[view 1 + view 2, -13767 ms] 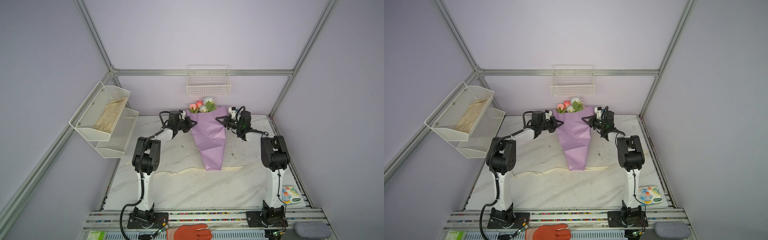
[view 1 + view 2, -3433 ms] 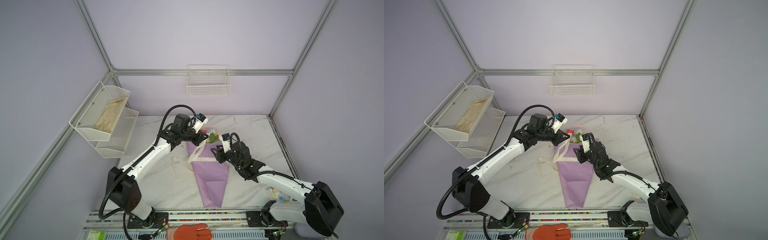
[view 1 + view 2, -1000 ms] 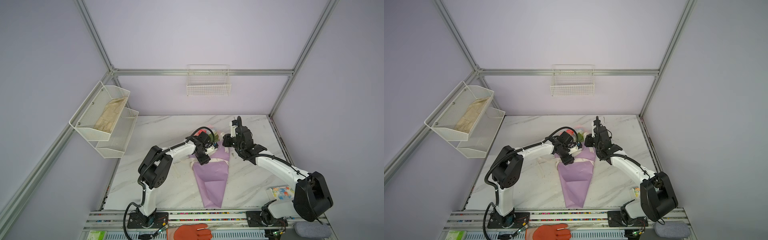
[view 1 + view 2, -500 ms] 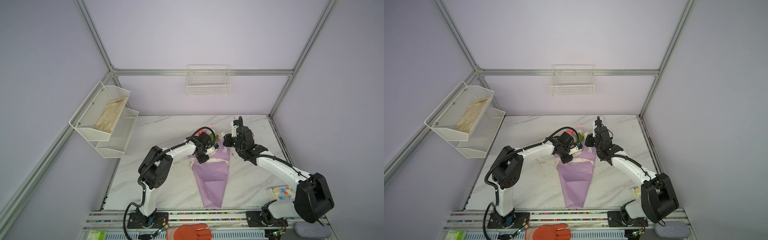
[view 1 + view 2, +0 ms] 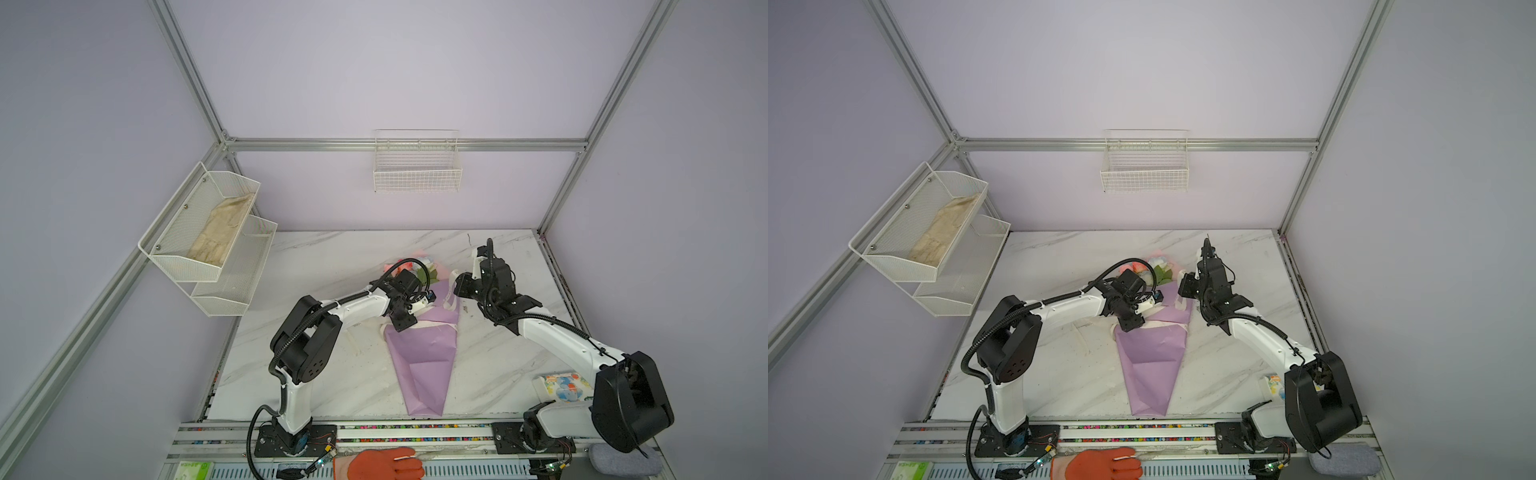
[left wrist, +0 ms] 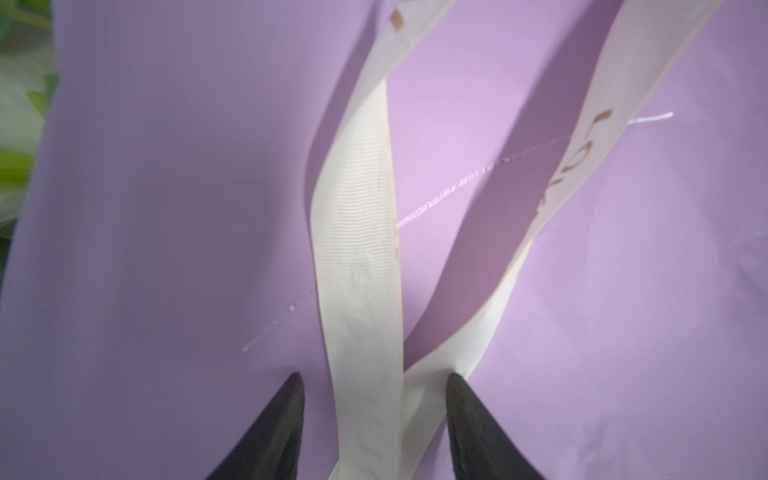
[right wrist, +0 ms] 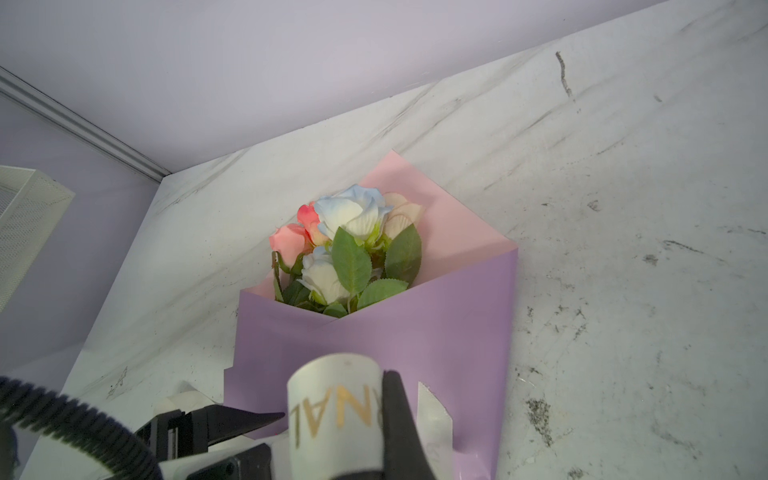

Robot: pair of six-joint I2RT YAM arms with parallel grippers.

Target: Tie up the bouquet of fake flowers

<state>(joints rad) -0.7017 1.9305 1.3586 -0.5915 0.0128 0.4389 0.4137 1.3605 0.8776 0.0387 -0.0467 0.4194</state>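
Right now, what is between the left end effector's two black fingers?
The cream ribbon runs between the fingers, over the bouquet, in the left wrist view.

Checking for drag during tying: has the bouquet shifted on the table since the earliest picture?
Yes. The bouquet has slid away from the back wall; its tip now lies near the front rail.

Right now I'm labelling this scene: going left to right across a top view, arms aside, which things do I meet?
Mesh wall shelf → bouquet → patterned packet → grey pad. The wire basket and orange glove line up with the bouquet, so they are left out.
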